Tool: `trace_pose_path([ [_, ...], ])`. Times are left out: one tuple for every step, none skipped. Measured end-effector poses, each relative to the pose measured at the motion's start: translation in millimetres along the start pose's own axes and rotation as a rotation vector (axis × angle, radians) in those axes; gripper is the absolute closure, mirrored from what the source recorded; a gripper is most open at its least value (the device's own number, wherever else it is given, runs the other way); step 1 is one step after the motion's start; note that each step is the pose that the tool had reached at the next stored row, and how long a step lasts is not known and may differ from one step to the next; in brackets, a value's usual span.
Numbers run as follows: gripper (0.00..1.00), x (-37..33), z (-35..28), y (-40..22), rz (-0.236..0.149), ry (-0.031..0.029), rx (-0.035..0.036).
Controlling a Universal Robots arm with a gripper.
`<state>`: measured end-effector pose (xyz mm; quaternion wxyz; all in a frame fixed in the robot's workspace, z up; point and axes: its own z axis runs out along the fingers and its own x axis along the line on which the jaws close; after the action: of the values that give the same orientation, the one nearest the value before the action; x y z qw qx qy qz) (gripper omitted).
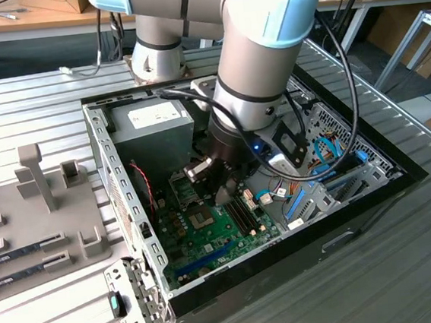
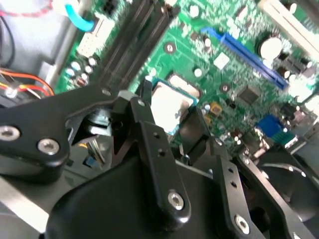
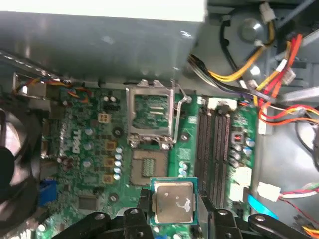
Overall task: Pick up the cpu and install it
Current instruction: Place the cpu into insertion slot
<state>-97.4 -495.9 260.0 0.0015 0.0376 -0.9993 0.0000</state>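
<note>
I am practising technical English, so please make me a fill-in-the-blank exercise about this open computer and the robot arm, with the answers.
1. The gripper is shut on the ____.
2. In the first wrist view, the socket is ____: no chip sits in it.
3. The motherboard is ____ in colour.
Missing words: cpu; empty; green.

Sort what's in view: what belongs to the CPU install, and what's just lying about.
Job in hand: gripper, shut on the cpu; empty socket with its hold-down frame swung open; motherboard.

Lying about: power supply; coloured cables; fan; grey fixture tray outside the case.
</note>
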Motion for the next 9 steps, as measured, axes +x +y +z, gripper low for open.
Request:
trace_pose_path([
  [0.53, 2.8, 2.0, 1.5, 0.001, 0.0000, 0.0000],
  [0.53, 4.0, 3.8, 2.1, 0.005, 0.0001, 0.0002],
  [0.53, 4.8, 5.8, 2.5, 0.012, 0.0001, 0.0004],
  [0.53, 5.2, 7.7, 2.7, 0.020, 0.0001, 0.0005],
  [0.53, 5.5, 9.6, 2.9, 0.028, 0.0000, 0.0004],
  [0.53, 5.8, 11.4, 3.1, 0.037, 0.0001, 0.0007],
  [0.53, 6.6, 14.5, 3.3, 0.050, 0.0002, 0.0015],
  [0.53, 8.2, 17.3, 3.7, 0.058, 0.0002, 0.0025],
  [0.53, 10.2, 19.4, 4.2, 0.061, 0.0003, 0.0036],
])
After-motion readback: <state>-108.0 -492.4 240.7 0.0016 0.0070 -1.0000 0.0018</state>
